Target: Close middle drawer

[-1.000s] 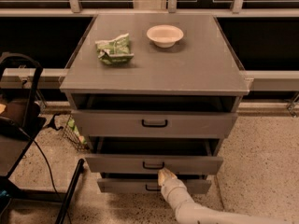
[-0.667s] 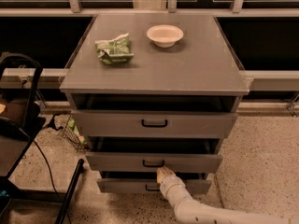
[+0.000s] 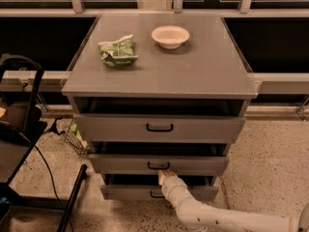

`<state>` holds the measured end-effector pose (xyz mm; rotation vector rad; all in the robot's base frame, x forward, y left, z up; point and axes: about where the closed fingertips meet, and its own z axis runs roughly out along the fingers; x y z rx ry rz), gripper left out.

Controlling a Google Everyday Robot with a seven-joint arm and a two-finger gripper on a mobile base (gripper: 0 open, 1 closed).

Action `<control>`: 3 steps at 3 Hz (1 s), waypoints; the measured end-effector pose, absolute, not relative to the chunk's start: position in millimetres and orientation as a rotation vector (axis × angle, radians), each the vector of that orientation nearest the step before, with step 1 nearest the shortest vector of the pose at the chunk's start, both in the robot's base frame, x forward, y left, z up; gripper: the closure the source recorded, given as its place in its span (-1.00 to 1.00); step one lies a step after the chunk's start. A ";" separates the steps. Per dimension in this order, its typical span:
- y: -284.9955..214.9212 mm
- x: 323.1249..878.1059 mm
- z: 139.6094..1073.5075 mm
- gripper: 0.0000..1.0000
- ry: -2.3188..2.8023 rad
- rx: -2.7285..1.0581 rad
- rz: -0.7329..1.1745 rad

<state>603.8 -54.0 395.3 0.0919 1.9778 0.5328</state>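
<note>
The grey cabinet (image 3: 159, 66) has three drawers, all pulled out a little. The middle drawer (image 3: 193, 165) has a flat grey front and a small black bar handle (image 3: 158, 166). My gripper (image 3: 165, 175) comes up from the lower right on a white arm (image 3: 217, 219). Its tip sits at the lower edge of the middle drawer's front, just below the handle and above the bottom drawer (image 3: 125, 192). The top drawer (image 3: 159, 128) is above.
A white bowl (image 3: 170, 36) and a green crumpled bag (image 3: 118, 50) lie on the cabinet top. A black chair or cart frame (image 3: 24, 129) with a cable stands at the left. Speckled floor (image 3: 275, 158) lies to the right.
My gripper has moved slightly toward the middle drawer's front. The middle drawer has gone in a little; the other drawers look unmoved.
</note>
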 end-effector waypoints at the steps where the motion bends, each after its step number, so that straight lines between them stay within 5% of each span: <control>1: -44.8 613.3 395.8 1.00 1.976 0.068 0.537; 3: -55.9 601.7 394.9 1.00 2.030 0.045 0.549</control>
